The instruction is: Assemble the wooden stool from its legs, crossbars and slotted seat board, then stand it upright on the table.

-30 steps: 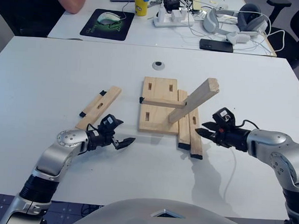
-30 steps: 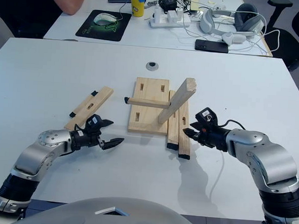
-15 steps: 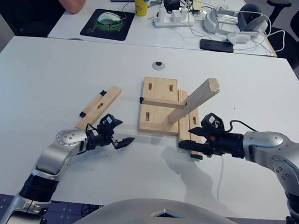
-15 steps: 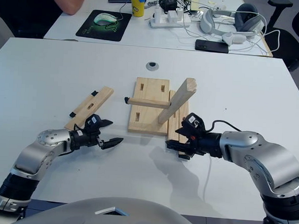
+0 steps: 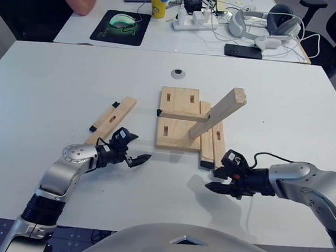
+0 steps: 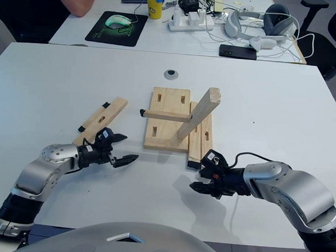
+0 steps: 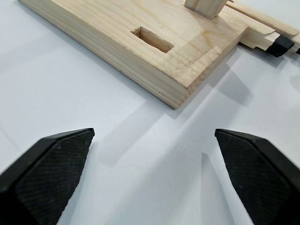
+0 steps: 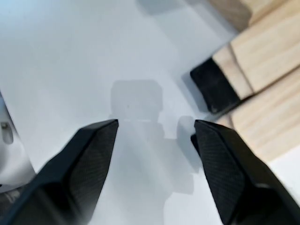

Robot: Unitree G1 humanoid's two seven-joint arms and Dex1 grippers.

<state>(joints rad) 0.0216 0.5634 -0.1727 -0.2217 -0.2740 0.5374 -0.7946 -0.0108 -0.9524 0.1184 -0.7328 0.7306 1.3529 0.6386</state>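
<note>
Right gripper [image 5: 212,181] was open, nothing in it. Two loose legs [image 5: 212,151] lay just past it, long axis running away from me (black-capped ends nearest). Left gripper [image 5: 139,149], also open and empty, was farther off, near the seat board [image 5: 179,135] corner.

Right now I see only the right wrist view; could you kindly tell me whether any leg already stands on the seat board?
Observer: Yes, one leg rises tilted from the seat board, a crossbar joined to it.
Operator: Thank you. Where is the left gripper?
Observer: The left gripper is open, low over the table beside the board's near left corner.
Operator: Any spare part there?
Observer: One slotted leg lies flat left of the board.
</note>
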